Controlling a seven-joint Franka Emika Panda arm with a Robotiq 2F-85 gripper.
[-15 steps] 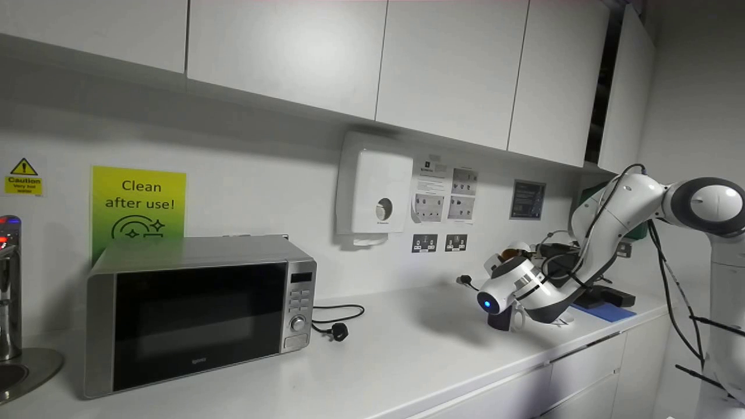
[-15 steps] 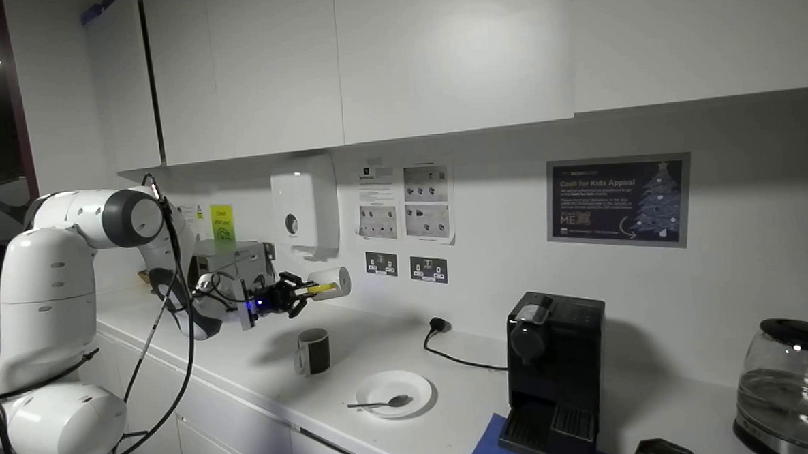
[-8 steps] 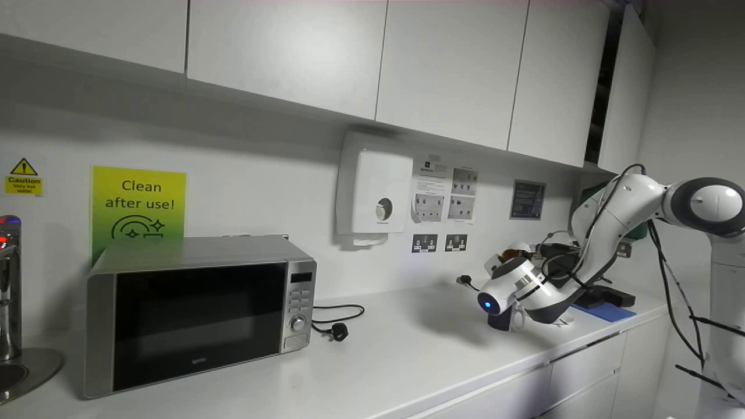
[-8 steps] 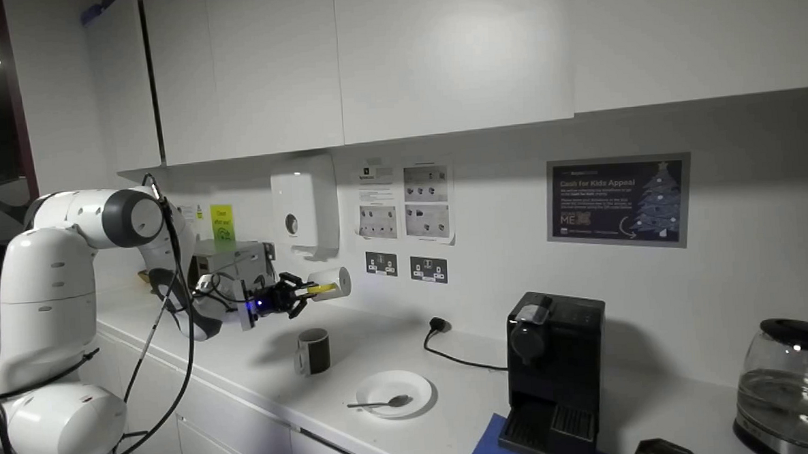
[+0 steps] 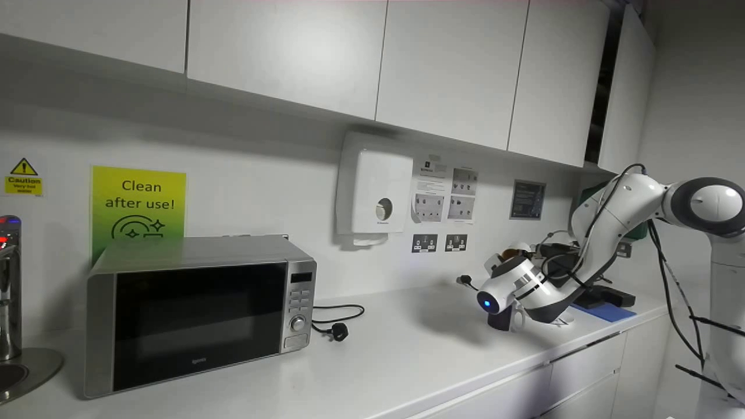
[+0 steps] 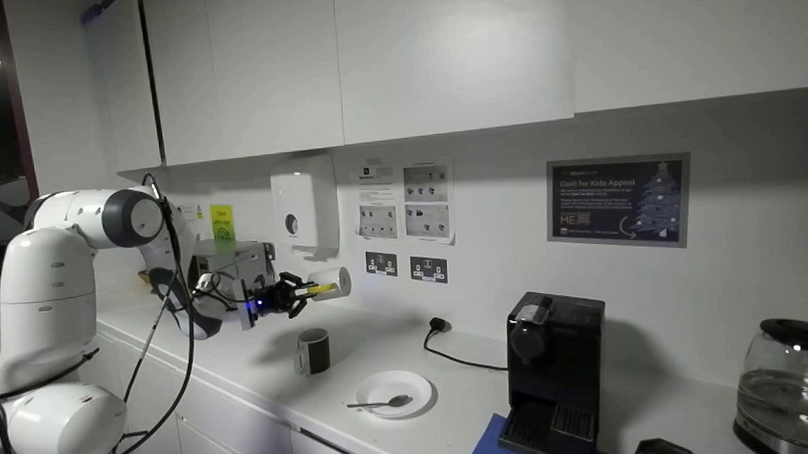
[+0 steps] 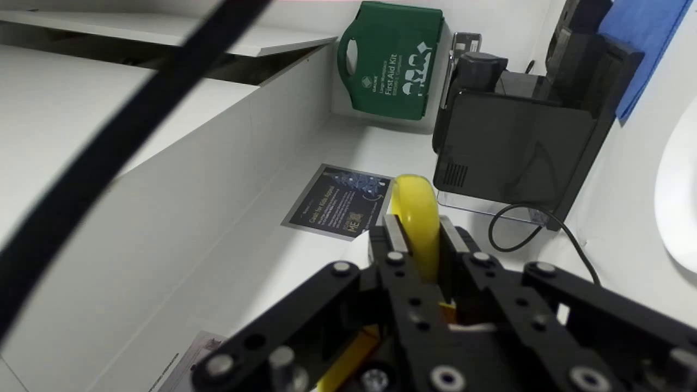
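White mug (image 6: 339,282) w/ yellow handle (image 7: 419,215) is held up off the counter (image 6: 462,388), tipped on its side, its round end seen in an exterior view. The claw (image 7: 423,239) is clamped on that handle: it's pinched btwn the two pale-faced pads (image 7: 396,234), one pressed vs. each side, so the claw is parted approx. by the handle's thickness, no more. Rounded top of the handle is seen poking out past the pads. Whether the mug's body is also touched can't be told; that spot's hidden behind the claw in the wrist view.

Dark mug (image 6: 319,350) is stood upright below, apart from the claw. Plate (image 6: 390,381) is set near it, w/ spoon (image 6: 398,400) lying in it, stem over the rim. Coffee machine (image 6: 560,363), blk., is placed on a blue mat (image 6: 487,447) farther along. Towel dispenser (image 6: 305,204) is mounted on the wall (image 6: 501,264) behind.
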